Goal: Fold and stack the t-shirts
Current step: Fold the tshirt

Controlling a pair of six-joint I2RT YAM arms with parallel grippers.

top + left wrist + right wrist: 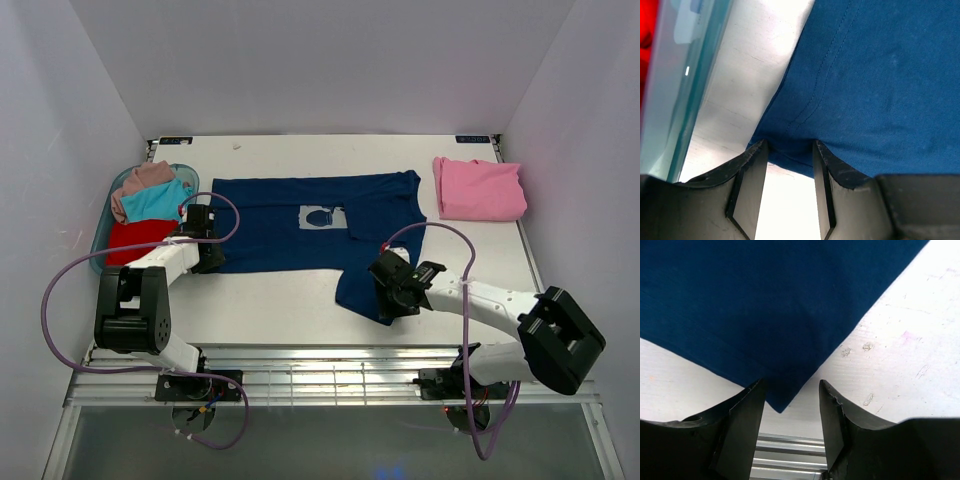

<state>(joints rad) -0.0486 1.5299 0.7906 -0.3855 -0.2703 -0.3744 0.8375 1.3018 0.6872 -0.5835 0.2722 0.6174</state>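
A white table point(300, 310) is seen from above, with clock directions taken from its centre and 12 at the far edge. The navy t-shirt point(270, 235) lies partly folded across the centre, its pale square print point(322, 216) facing up and 1 flap hanging toward 5 o'clock. At 9 o'clock a translucent blue tub point(100, 255) is filled by 3 crumpled tees: the red t-shirt point(135, 240) nearest, the teal t-shirt point(160, 200) behind it, and the dusty-pink t-shirt point(145, 178) farthest. The pink t-shirt point(480, 188) is laid folded at 2 o'clock, well apart from the navy one. The left gripper point(790, 147) is set at the navy shirt's 8 o'clock corner, jaws parted around the hem without pinching it. The right gripper point(791, 385) is placed at the 5 o'clock corner, jaws likewise apart, the cloth tip lying loose between them.
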